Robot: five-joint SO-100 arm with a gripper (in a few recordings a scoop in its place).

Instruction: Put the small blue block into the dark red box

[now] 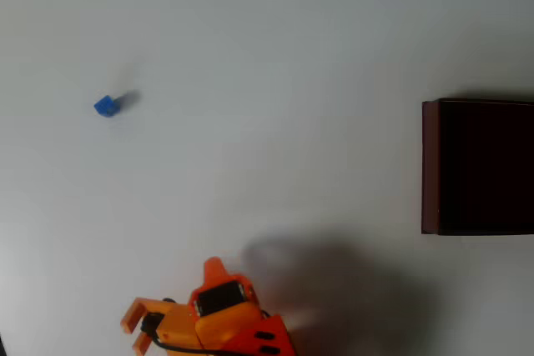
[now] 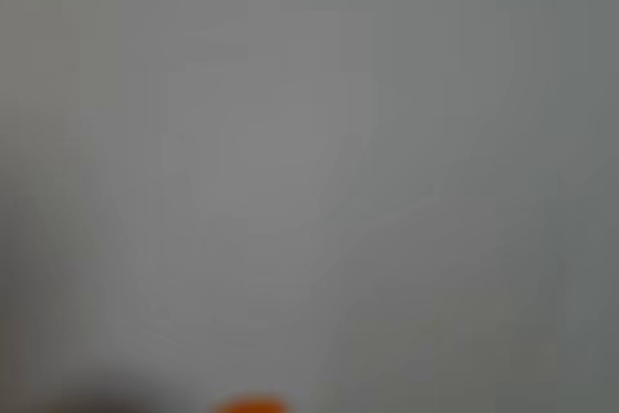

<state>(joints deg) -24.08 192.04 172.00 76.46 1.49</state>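
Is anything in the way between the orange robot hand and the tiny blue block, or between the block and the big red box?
No. In the overhead view only bare white table lies between the gripper and the small blue block, and between the block and the dark red box.

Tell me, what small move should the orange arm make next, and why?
Probably swing the pincer up the overhead picture toward the small blue block. The block sits alone on the white table, well apart from the pincer and far left of the dark red box, so nothing is gripped yet.
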